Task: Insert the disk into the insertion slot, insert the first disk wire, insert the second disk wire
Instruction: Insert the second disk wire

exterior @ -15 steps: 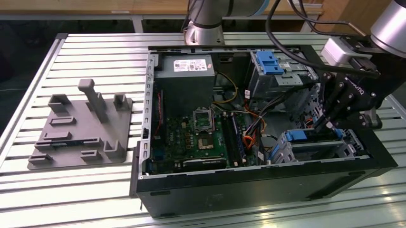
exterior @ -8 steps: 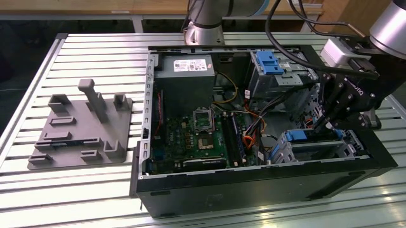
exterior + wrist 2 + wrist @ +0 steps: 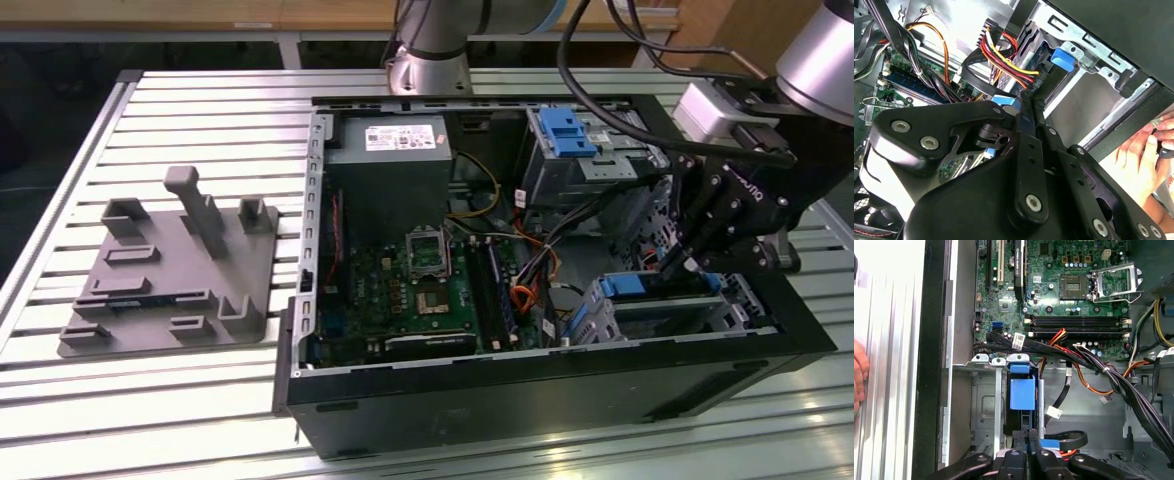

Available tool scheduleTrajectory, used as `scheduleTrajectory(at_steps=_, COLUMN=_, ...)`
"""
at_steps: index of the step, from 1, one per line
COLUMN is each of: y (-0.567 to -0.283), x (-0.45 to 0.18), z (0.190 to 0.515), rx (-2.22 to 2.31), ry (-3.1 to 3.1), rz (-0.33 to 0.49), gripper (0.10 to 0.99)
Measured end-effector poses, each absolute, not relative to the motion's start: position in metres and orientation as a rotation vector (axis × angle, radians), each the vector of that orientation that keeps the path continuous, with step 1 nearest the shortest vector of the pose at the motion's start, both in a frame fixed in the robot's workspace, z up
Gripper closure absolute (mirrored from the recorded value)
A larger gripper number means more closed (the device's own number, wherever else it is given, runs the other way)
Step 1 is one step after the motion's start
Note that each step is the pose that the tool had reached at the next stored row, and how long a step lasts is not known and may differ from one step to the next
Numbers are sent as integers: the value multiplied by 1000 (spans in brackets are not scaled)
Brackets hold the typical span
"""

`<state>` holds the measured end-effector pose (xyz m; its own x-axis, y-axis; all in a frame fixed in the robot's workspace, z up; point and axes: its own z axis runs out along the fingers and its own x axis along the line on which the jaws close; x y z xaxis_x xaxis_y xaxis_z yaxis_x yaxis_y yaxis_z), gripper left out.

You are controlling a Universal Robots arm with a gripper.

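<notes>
The disk sits edge-on inside the insertion slot (image 3: 674,318), its blue carrier (image 3: 625,288) showing at the cage's mouth in the open computer case. The carrier's blue tab (image 3: 1021,392) and the cage wall (image 3: 985,412) also appear in the first wrist view. The tab (image 3: 1064,57) and cage frame (image 3: 1099,60) are in the second wrist view. My gripper (image 3: 678,266) hangs just over the disk's end, fingers (image 3: 1019,439) drawn together. A blue-ended black wire (image 3: 1050,444) lies right beside the fingertips (image 3: 1026,107); I cannot tell whether they hold it.
A taller cage with a blue latch (image 3: 567,135) stands behind. A bundle of black and coloured wires (image 3: 1089,365) crosses above the slot, over the motherboard (image 3: 414,285). A grey fixture plate (image 3: 167,275) lies on the slatted table. A person's hand (image 3: 1141,147) rests outside the case wall.
</notes>
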<state>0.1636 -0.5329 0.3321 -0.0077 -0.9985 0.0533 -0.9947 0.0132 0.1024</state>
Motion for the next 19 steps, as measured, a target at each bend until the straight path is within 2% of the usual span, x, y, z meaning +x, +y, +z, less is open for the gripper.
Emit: scheduleTrajectory(at_steps=19, y=-529, x=164, z=339, rx=2132, ry=-2155, rz=-54, gripper=945)
